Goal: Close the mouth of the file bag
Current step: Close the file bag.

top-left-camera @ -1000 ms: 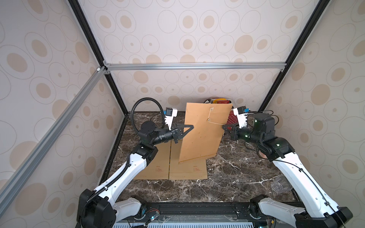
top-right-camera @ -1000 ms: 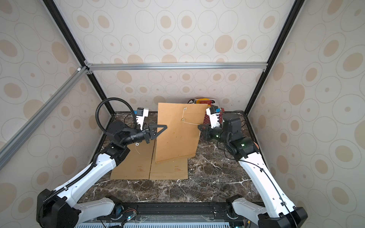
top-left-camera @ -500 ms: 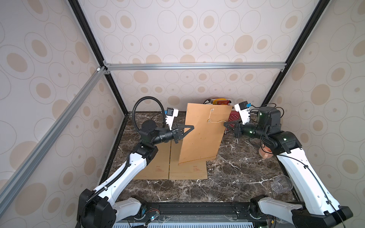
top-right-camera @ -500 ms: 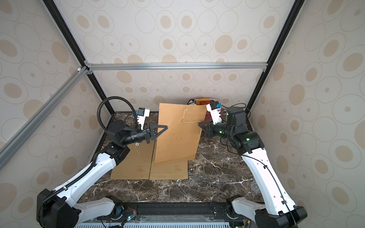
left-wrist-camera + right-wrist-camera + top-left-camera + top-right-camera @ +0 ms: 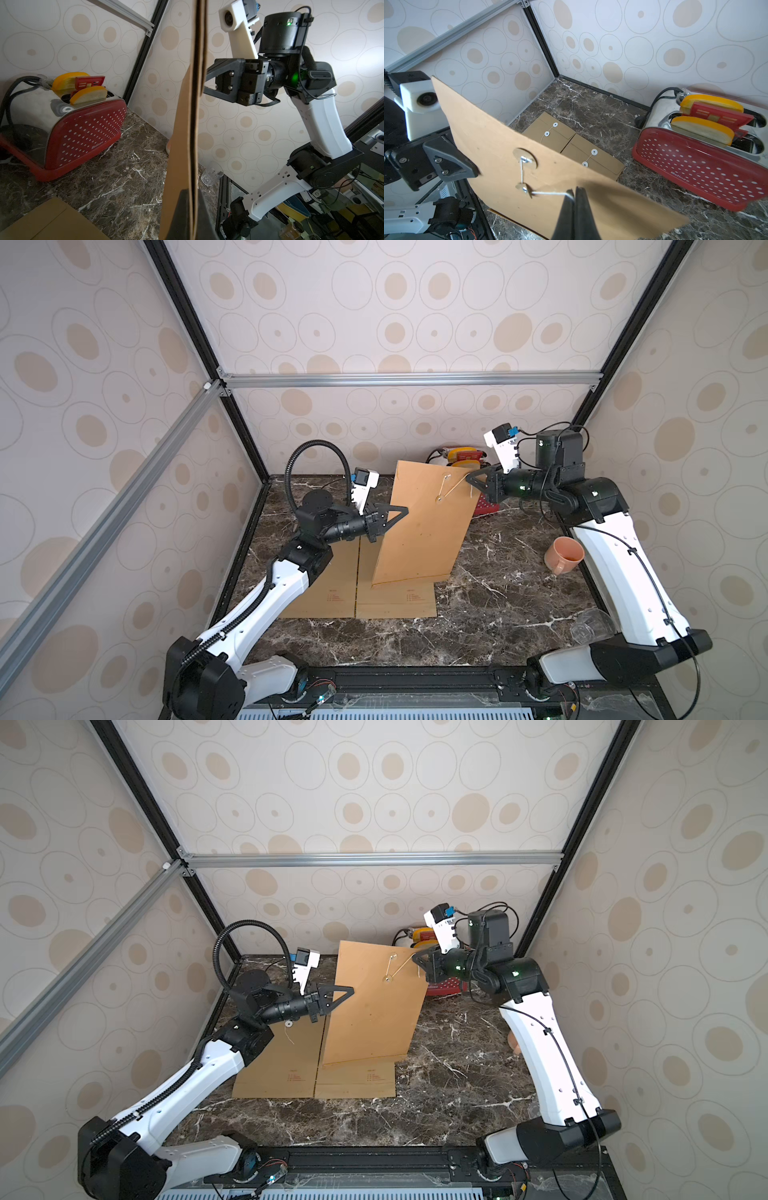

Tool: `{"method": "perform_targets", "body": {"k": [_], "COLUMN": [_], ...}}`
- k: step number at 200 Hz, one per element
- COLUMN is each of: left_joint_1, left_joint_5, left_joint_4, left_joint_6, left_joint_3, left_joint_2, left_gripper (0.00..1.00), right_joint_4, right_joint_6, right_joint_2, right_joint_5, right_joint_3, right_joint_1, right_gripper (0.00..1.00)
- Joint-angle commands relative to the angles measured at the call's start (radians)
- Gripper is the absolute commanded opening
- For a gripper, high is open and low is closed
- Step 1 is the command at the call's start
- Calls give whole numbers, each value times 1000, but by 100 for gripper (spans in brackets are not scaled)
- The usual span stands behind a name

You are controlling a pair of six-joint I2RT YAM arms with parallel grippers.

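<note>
As a dark marble worktop spreads across the patterned enclosure, a brown file bag is held upright above its middle. The bag leans slightly, its lower edge well above two flat file bags that lie side by side beneath it. Behind them, by the back wall, sits a red toaster with yellow slices in its slots. The left hand is clamped on the raised bag's left edge; the left wrist view shows its jaws pressed together over the paper. The right hand, just off the bag's upper right corner, has its fingers pinched together on the white string. The string runs taut from that hand to the lower disc, then up to the upper disc on the bag's face. An orange mug sits on the worktop beside the right arm. A clear glass sits nearer the front edge.
</note>
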State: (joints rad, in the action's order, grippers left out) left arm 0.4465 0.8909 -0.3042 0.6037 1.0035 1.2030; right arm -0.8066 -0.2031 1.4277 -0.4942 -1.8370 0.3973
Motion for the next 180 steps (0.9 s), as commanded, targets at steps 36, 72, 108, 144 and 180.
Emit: {"method": "perform_targets", "body": {"k": [36,72,108,144,180], "left_joint_1": [10,10,11,17,20], "left_joint_5": [10,6,14,18,19], "left_joint_4": [10,8,4,-1,-3], "left_joint_6": [-32,-29,-26,-19,-18], "left_joint_3": [55,56,58,58,58], "left_joint_2": [4,1,0,6,5], "left_gripper": [0,0,0,0,0], "right_joint_4": [-43,-32,-32,-55,-80], "right_joint_6": [21,4,-1,2,10], "right_joint_2": [15,16,57,119,152], "right_joint_5": [11,22,90,117,134], "right_joint_3": [-66,-70,-107,-173,-208], "right_joint_1": [31,74,187,252,305], "right_gripper": [0,0,0,0,0]}}
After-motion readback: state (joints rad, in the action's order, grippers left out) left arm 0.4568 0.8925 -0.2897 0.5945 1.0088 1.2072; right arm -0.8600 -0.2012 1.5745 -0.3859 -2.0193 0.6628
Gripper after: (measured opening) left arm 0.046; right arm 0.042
